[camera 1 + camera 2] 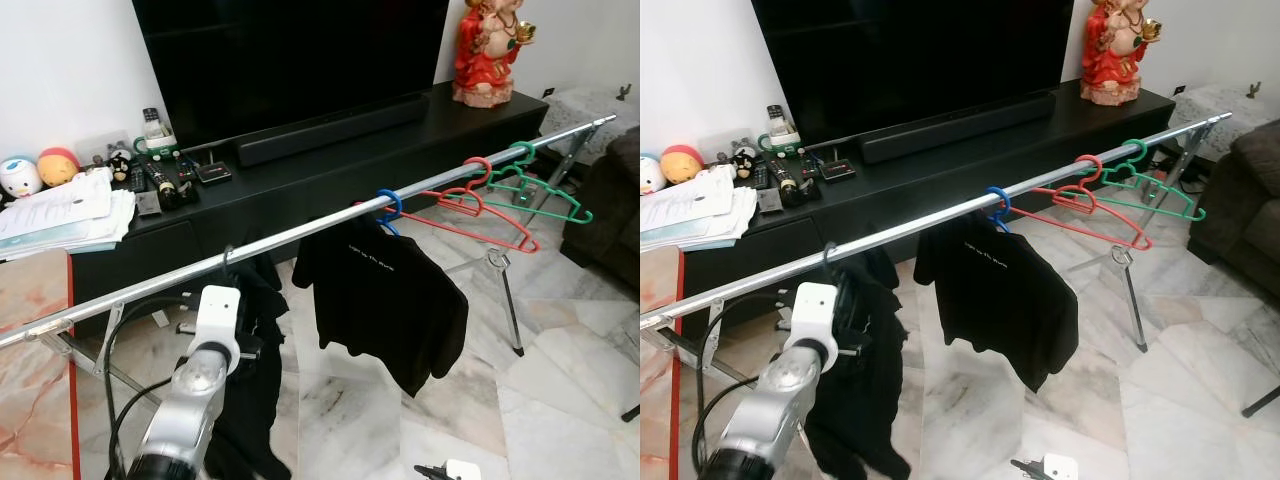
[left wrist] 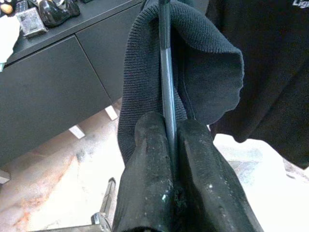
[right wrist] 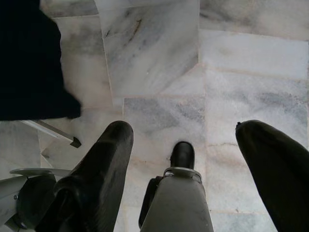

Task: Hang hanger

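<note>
A: Black fingers of the left gripper [image 2: 170, 145] are pressed together on a thin dark hanger [image 2: 166, 72], whose bar runs straight away from them over the front of a dark knitted garment [image 2: 203, 63]

B: And the right gripper [image 3: 186, 145]?

A: Idle, hanging low over the marble floor [image 3: 159, 58], fingers spread wide with nothing between them. The left arm is plainly the nearer one

B: Where is the hanger relative to the rail?

A: Its black hook [image 1: 228, 258] sits at the silver rail [image 1: 300, 236], above the fingers; whether it is fully over, the pictures do not settle. The rail's long axis runs from near left up to far right

B: Any writing?

A: Small white lettering on the black T-shirt [image 1: 385, 300] on its blue hanger [image 1: 389, 206], too small to read. Farther along hang a red hanger [image 1: 478, 205] and a green hanger [image 1: 535, 190]
</note>
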### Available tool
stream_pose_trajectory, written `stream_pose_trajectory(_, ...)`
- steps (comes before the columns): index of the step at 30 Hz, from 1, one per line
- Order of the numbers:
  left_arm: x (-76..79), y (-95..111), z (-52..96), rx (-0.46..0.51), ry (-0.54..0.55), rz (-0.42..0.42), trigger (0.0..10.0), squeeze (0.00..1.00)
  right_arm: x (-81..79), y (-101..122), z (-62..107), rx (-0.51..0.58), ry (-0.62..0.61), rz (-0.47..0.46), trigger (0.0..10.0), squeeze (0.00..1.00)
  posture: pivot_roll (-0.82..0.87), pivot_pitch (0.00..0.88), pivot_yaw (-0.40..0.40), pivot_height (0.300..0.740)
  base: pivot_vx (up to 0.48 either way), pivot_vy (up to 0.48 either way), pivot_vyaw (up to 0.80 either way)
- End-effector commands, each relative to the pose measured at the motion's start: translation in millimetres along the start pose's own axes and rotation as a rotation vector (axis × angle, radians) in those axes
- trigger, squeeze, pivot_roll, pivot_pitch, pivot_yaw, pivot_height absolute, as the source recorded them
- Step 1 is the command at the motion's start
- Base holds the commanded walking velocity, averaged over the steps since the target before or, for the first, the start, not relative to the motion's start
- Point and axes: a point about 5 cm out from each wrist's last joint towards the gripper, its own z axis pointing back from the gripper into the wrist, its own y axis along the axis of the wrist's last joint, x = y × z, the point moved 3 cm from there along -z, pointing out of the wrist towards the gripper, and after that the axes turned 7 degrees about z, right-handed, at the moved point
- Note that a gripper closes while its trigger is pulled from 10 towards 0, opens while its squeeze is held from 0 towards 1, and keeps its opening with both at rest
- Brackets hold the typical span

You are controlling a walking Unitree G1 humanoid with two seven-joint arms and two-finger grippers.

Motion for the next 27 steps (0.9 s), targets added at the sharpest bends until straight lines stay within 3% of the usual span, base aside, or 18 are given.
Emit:
stream_pose_trajectory(1,-2.8,13,6.4,0.066,-0.015,-0.001,0.0,0.00,-0.9,-6,0.8,-0.016,-0.002,-0.007,10.0,0.00,0.09,0.015,0.063,0.740,0.000,0.000,0.00)
stream_pose_trajectory(6,-9.2,11,26.1,0.104,-0.009,0.005,0.3,0.00,-0.2,-6,1.0,-0.015,-0.002,-0.004,10.0,0.00,0.08,0.004,0.063,0.740,0.000,0.000,0.00)
stream_pose_trajectory(7,-10.0,10,29.2,0.105,-0.012,0.000,3.4,0.00,0.0,-6,1.1,-0.014,-0.002,-0.003,10.0,0.00,0.08,0.003,0.063,0.740,0.000,0.000,0.00)
stream_pose_trajectory(8,-10.2,9,32.7,0.109,-0.022,-0.013,10.0,0.00,0.1,-6,1.1,-0.015,-0.001,0.001,10.0,0.00,0.09,0.003,0.064,0.740,0.000,0.000,0.00)
stream_pose_trajectory(13,-10.7,1,41.7,0.094,-0.051,-0.025,10.0,0.00,0.6,-5,1.1,-0.008,0.008,0.039,10.0,0.00,0.10,0.006,0.061,0.740,0.000,0.000,0.00)
stream_pose_trajectory(20,-11.8,-3,41.4,0.078,-0.042,-0.034,10.0,0.00,0.7,-3,0.8,-0.001,0.002,0.030,10.0,0.00,0.09,0.035,0.058,0.740,0.000,0.000,0.80)
stream_pose_trajectory(27,-3.3,-5,44.4,0.068,-0.097,-0.061,10.0,0.00,0.8,-3,0.6,-0.007,-0.001,0.037,10.0,0.00,0.10,0.047,0.060,0.740,0.000,0.000,0.80)
